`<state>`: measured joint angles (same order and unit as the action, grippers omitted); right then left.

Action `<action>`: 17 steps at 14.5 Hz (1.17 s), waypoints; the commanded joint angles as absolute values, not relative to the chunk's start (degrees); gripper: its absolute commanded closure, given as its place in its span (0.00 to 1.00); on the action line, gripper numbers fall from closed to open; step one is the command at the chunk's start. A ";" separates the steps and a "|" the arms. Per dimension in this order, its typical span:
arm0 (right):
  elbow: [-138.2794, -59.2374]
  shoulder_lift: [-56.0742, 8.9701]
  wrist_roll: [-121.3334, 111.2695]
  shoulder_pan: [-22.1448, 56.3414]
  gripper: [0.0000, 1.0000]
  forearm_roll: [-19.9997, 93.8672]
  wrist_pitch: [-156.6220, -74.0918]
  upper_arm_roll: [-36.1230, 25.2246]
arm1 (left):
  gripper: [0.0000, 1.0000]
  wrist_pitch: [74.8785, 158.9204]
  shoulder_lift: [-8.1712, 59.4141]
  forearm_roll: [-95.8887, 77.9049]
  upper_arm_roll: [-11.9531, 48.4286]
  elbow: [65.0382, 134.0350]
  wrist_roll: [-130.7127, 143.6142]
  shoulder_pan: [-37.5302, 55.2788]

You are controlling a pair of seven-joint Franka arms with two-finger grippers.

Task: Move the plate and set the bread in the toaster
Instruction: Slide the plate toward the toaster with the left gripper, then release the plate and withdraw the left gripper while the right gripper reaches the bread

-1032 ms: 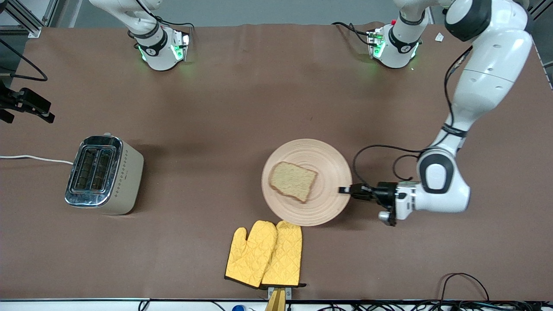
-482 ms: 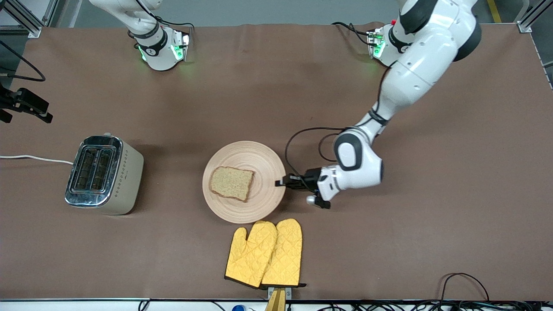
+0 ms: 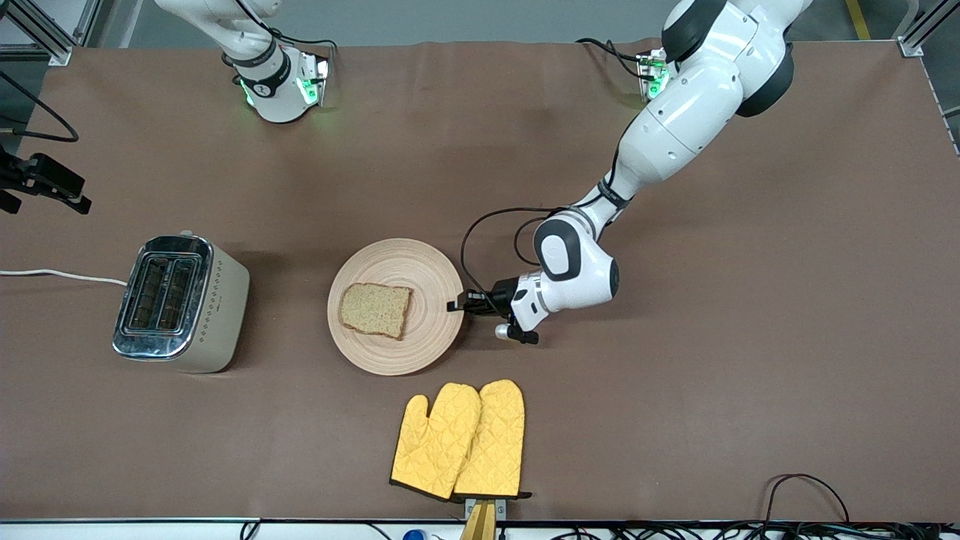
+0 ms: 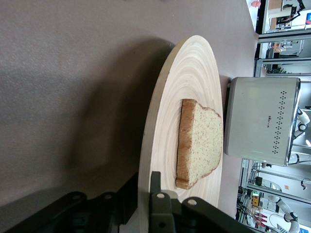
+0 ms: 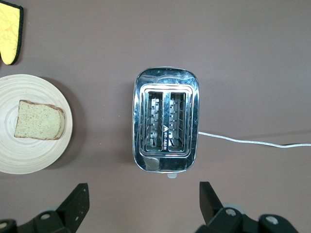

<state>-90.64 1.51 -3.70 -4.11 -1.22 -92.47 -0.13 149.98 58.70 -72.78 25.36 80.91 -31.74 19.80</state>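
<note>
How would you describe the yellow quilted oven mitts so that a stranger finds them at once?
Start at the round tan wooden plate in the middle of the brown table. Nearer the front camera lie two yellow quilted oven mitts, side by side. Nothing else on the table is yellow.

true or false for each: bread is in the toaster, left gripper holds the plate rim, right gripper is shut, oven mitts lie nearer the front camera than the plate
1. The bread is in the toaster. False: it lies on the plate, and both slots are empty.
2. The left gripper is clamped on the plate's rim. True.
3. The right gripper is shut. False: it is open, hovering over the toaster.
4. The yellow oven mitts lie nearer the front camera than the plate. True.
</note>
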 commanded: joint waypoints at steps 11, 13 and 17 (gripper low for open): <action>-91.66 0.44 4.63 -3.00 0.00 3.51 -91.14 0.88 | 0.00 127.74 50.64 -42.78 25.31 82.00 -13.73 0.21; -91.67 -1.66 6.85 0.25 0.00 3.43 -92.37 0.79 | 0.00 122.02 48.44 -35.45 25.58 81.74 -13.44 -5.25; -95.69 -8.17 13.16 3.60 0.00 3.34 -103.67 0.79 | 0.00 116.28 40.28 -18.16 25.05 81.74 -10.47 -10.36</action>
<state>-93.34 -5.53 9.65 2.47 3.12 -98.34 0.94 117.17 46.17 -25.57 25.46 79.52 -13.49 -10.59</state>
